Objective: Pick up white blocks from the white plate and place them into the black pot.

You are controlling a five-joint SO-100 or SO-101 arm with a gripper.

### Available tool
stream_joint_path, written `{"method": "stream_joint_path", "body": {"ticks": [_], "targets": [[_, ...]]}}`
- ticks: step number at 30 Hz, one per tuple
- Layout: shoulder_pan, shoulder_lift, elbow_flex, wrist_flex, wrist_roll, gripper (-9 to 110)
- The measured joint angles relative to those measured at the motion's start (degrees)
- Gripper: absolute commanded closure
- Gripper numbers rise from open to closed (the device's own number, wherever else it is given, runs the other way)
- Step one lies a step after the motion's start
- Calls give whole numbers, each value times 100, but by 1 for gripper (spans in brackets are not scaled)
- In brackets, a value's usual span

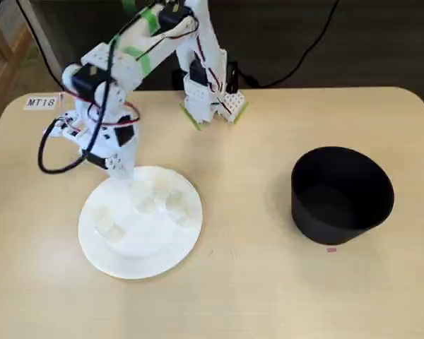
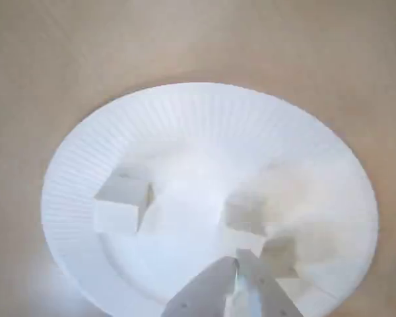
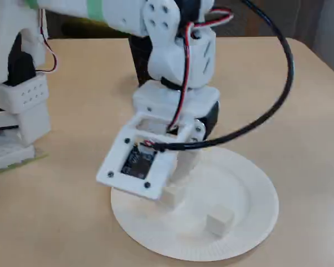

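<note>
the claw (image 2: 237,264) hangs low over the edge of the plate (image 2: 185,112), its two fingers pressed together with only a thin seam between them in the wrist view; it grips nothing. its tips sit just beside a block (image 2: 277,254) and close to another (image 2: 245,212), while a third block (image 2: 122,201) lies apart toward the left of that view. in a fixed view three pale blocks (image 1: 145,205) show on the plate, hard to pick out against the white paper. the pot (image 1: 341,194) stands well apart across the surface (image 1: 254,282), and looks empty.

my read: no block has been taken yet. the risk is that a closed claw coming down will shove a block aside or off the rim instead of straddling it, so it needs to spread first. the blocks near the tips are close together, so it could nudge or catch two. the paper plate may also slide if pushed.
</note>
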Motion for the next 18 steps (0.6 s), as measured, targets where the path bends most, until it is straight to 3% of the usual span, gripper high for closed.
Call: {"method": "stream_joint_path", "body": {"ticks": [7,18], "targets": [[-26,-510,-642,79,-237,73],[-44,-1169,-1178,0,-114,69]]}}
